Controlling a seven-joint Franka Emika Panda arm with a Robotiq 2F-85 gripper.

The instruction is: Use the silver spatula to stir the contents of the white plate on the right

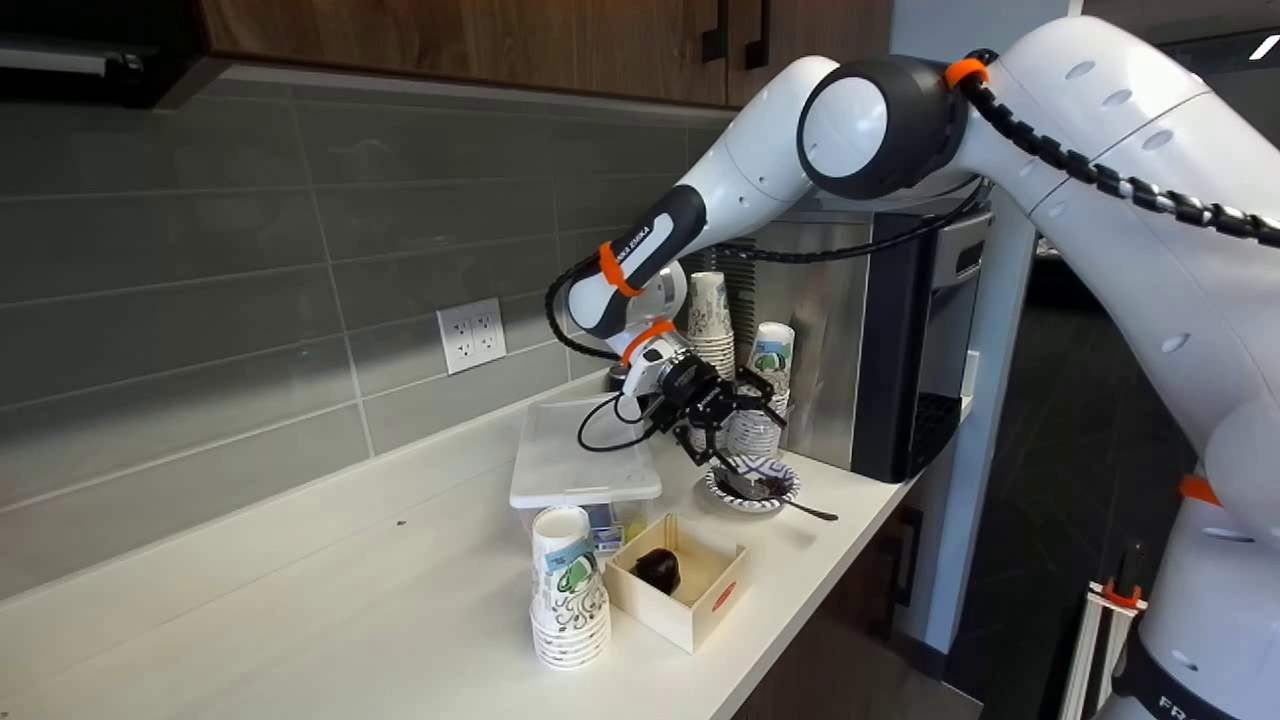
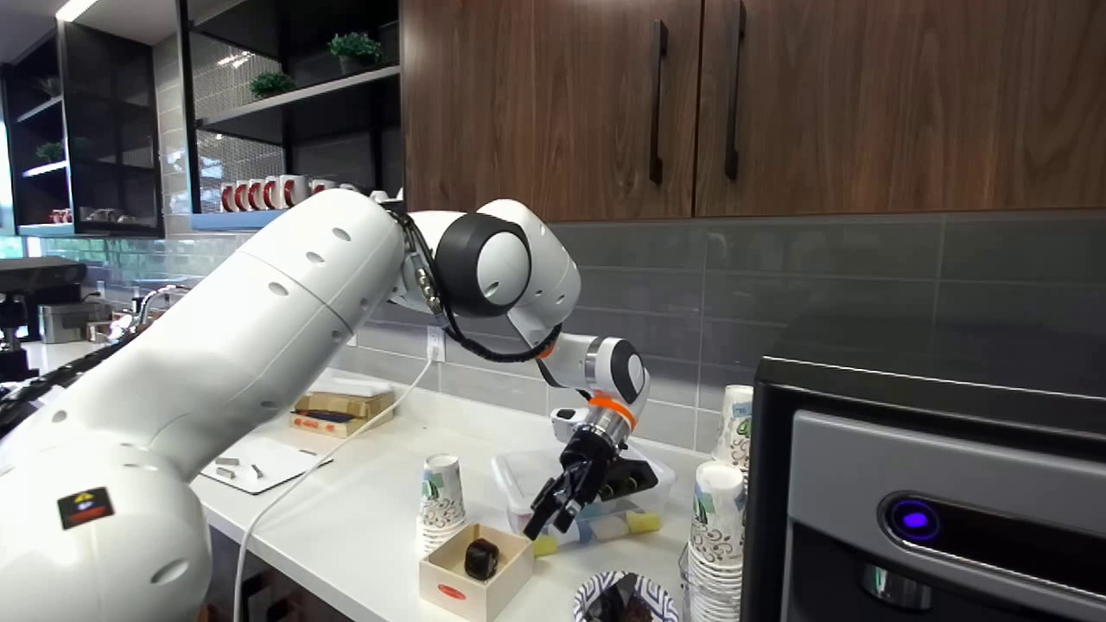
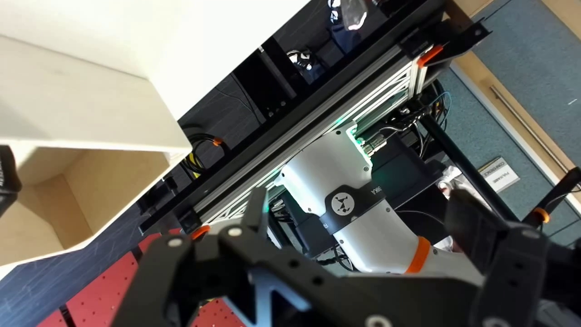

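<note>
The white plate is a small round dish with a blue-patterned rim and dark contents, also low in an exterior view. In it lies the silver spatula, its handle reaching over the rim toward the counter's front edge. Above and beside the dish, my gripper is open, its lower finger overlapping the dish in that view. It does not touch the dish. The wrist view has the gripper with its fingers wide apart and nothing held. Dish and spatula are out of the wrist view.
A wooden box holding a dark lump sits near the counter's front edge. Beside it stand a cup stack and a lidded clear container. More cup stacks and a dark machine flank the dish.
</note>
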